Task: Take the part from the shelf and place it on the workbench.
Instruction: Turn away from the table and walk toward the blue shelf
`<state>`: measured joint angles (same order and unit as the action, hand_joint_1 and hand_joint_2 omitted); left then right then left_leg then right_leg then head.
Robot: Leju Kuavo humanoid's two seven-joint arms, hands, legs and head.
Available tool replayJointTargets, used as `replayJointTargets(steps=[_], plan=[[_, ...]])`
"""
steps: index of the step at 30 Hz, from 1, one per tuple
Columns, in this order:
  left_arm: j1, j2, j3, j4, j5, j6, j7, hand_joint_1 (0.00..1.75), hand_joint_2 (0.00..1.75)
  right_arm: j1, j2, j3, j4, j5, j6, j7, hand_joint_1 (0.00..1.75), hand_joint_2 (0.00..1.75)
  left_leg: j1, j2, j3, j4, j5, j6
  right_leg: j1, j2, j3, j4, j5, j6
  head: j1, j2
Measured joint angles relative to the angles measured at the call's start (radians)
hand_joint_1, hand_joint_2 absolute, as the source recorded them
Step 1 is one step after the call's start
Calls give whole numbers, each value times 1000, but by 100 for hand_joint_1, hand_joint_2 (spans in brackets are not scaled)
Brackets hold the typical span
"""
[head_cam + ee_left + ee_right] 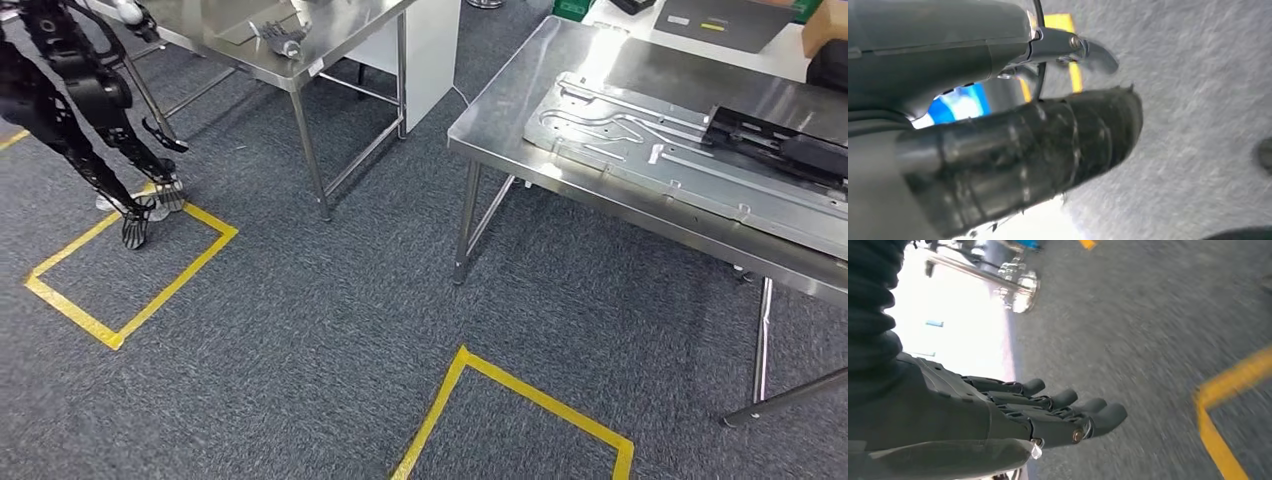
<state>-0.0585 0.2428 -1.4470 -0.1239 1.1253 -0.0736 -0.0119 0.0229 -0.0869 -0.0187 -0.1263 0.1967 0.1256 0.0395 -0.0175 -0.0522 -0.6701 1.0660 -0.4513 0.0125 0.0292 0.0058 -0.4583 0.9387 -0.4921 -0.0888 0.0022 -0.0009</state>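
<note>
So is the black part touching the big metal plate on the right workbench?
Touching. The head view shows the black part lying flat on the metal plate, with no gap visible between them, on the steel workbench.

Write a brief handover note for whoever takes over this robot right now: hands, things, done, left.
Right hand: over the carpet, fingers straight, holding nothing.
Left hand: open, holding nothing.
Workbench: ahead on the right, bearing a metal plate and a black piece.
Done: unclear from here.
Left: confirm the part, then set it on the Workbench.
</note>
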Motion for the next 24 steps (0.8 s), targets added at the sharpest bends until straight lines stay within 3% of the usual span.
replayJointTargets(steps=[2, 3, 4, 5, 6, 7, 8, 9, 10, 12, 13, 14, 15, 16, 17, 18, 19, 21, 22, 24], plan=[[0, 0, 0, 0, -2, -1, 0, 0, 0, 3, 10, -8, 12, -1, 10, 4, 0, 175, 17, 32, -22, 119, -103, -24, -5, -31, -28, 1, 21, 10, 0, 0], [-1, 0, 0, 0, -3, -1, 0, 0, 0, 5, 14, -10, 18, -1, 13, 6, 0, 175, 28, 39, -26, 175, -119, -37, -9, -48, -45, 7, 29, 19, 0, 0], [-1, 0, 0, 0, -4, -1, 0, 0, 0, 5, 18, -11, 23, -1, 17, 7, 0, 175, 39, 43, -20, 211, -108, -50, -13, -65, -63, 15, 37, 26, 0, 0], [-1, 0, 0, 0, -5, -1, -1, 0, 0, 5, 20, -11, 27, -1, 19, 8, 0, 175, 50, 48, 0, 217, -78, -63, -18, -81, -84, 27, 43, 34, 0, 0], [-2, 0, 0, 0, -5, -1, -1, 0, 0, 3, 21, -12, 30, -1, 22, 8, 0, 175, 61, 58, 38, 188, -50, -76, -23, -95, -105, 44, 46, 42, 0, 0], [-6, -3, -1, -2, -6, -1, -2, 0, 0, 0, 18, -13, 33, -3, 23, 7, 0, 175, 72, 79, 95, 130, -44, -91, -26, -106, -126, 64, 48, 51, -1, 0], [-10, -3, -1, -2, -7, 0, -2, 0, 0, -3, 18, -15, 37, -5, 25, 6, 0, 175, 74, 99, 148, 60, -59, -96, -29, -116, -144, 86, 49, 61, -1, 0], [-12, -2, -1, -3, -8, 0, -3, 0, 0, -6, 16, -17, 41, -8, 26, 5, 0, 175, 74, 115, 186, 5, -82, -91, -30, -126, -155, 104, 50, 71, -1, 0], [-14, -1, -1, -4, -8, 0, -4, 0, 0, -10, 14, -21, 44, -11, 26, 3, 0, 175, 69, 123, 203, -30, -103, -79, -32, -135, -162, 116, 54, 80, -1, 0], [-12, 5, -1, -4, -9, 0, -5, 0, 0, -15, 14, -27, 51, -15, 27, 1, 0, 175, 59, 109, 188, -39, -99, -41, -40, -149, -166, 121, 62, 98, 1, 0], [-11, 7, -2, -3, -9, 1, -5, 0, 0, -17, 15, -29, 55, -16, 27, 0, 0, 175, 57, 101, 177, -40, -88, -27, -46, -132, -170, 127, 49, 107, 2, 0], [-11, 8, -2, -3, -9, 1, -5, 0, 0, -16, 15, -30, 58, -17, 28, -1, 0, 175, 55, 94, 164, -41, -75, -15, -49, -104, -177, 146, 16, 114, 2, 0], [-12, 9, -2, -3, -9, 1, -4, 0, 0, -14, 16, -31, 62, -18, 28, -2, 0, 175, 53, 87, 147, -42, -60, -5, -51, -69, -187, 182, -35, 118, 2, 0], [-12, 10, -2, -3, -9, 1, -4, 0, 0, -12, 16, -31, 66, -18, 28, -5, 0, 175, 50, 77, 128, -42, -46, 1, -50, -36, -198, 236, -96, 118, 2, 0], [-12, 10, -3, -3, -9, 1, -4, 0, 0, -9, 17, -32, 70, -19, 28, -8, 0, 175, 46, 66, 109, -42, -32, 6, -49, -19, -206, 293, -144, 113, 2, -1], [-11, 10, -3, -3, -9, 0, -5, 0, 0, -8, 17, -32, 74, -18, 29, -13, 0, 175, 42, 53, 90, -41, -16, 8, -46, -11, -207, 341, -171, 108, 2, -1], [-10, 10, -3, -3, -9, -1, -6, 0, 0, -8, 17, -32, 78, -17, 29, -19, 0, 175, 39, 39, 70, -40, -1, 9, -43, -8, -196, 368, -173, 102, 1, -1], [-8, 10, -3, -3, -9, -2, -9, 0, 0, -10, 17, -32, 84, -15, 29, -31, 0, 175, 37, 12, 33, -38, 29, 5, -35, 1, -128, 323, -121, 88, 1, -1], [-8, 10, -4, -3, -9, -3, -10, 0, 0, -13, 16, -32, 86, -14, 30, -37, 0, 175, 38, -1, 18, -38, 43, 3, -31, 20, -73, 259, -97, 79, 1, -1], [-9, 7, -4, -4, -9, -7, -13, 0, 0, -17, 14, -32, 92, -12, 33, -46, 0, 175, 36, -24, -2, -40, 71, -7, -24, 69, 34, 105, -94, 62, 1, -1]])
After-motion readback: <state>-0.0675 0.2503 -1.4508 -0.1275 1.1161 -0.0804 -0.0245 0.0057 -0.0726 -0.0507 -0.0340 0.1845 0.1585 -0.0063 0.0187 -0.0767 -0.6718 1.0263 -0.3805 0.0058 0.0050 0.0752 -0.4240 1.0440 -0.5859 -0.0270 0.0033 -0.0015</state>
